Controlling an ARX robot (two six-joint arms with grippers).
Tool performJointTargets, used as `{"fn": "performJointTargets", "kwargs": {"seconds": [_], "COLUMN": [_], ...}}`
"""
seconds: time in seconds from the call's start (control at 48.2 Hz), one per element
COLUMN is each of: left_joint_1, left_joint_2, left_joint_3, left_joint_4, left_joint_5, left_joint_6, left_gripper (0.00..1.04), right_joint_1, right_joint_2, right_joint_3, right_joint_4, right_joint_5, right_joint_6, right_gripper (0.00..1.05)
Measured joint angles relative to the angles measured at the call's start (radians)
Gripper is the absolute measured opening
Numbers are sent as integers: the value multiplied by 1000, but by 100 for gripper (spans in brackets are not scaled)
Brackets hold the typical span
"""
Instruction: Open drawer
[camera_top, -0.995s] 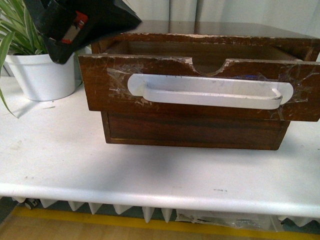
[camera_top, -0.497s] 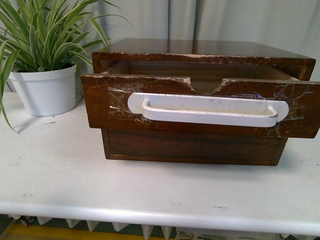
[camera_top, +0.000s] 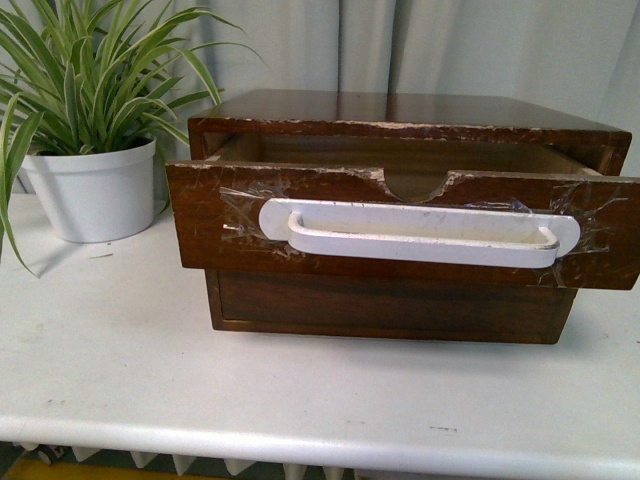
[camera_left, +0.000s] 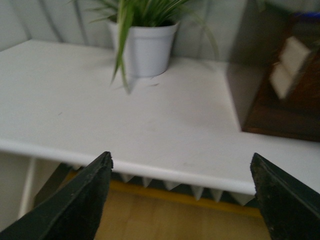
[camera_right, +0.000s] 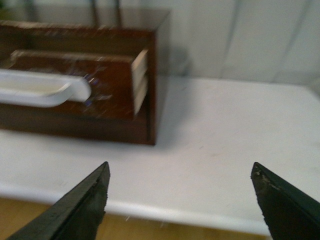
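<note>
The drawer (camera_top: 400, 235) is the upper one of a dark wooden box. Its front has chipped edges, a half-round notch and a long white handle (camera_top: 420, 232) under clear tape. It stands pulled out a little from the box, and the inside shows behind the front. The right wrist view shows its right end (camera_right: 115, 87) and the handle's tip (camera_right: 45, 90). My left gripper (camera_left: 182, 165) is open and empty, off the table's front edge, left of the box. My right gripper (camera_right: 180, 172) is open and empty, off the front edge, right of the box. Neither gripper shows in the front view.
A plain lower drawer front (camera_top: 390, 305) sits under the open one. A white pot with a spider plant (camera_top: 90, 190) stands left of the box, also in the left wrist view (camera_left: 145, 47). The white table (camera_top: 150, 380) runs to a front edge. Curtains hang behind.
A black arm that covered the top left of the front view a second ago has left the view. The camera view has shifted slightly; the drawer stays pulled out.
</note>
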Motion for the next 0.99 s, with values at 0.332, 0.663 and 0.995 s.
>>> {"fn": "performJointTargets", "kwargs": {"seconds": [0.332, 0.663, 0.995], "left_joint_1": [203, 206, 206], "left_joint_2": [-102, -143, -144], "left_joint_3": [-42, -76, -76], "left_joint_4": [9, 12, 12], "left_joint_5": [314, 315, 315], "left_joint_6": [30, 32, 32], "left_gripper": [26, 4, 4], "right_joint_1": [200, 270, 271], "right_joint_2": [-121, -317, -319], "right_joint_3": [-61, -108, -108], "right_joint_4": [-14, -159, -159], "right_joint_5": [314, 351, 351], "right_joint_6": [35, 38, 38], "right_gripper": [20, 1, 1]}}
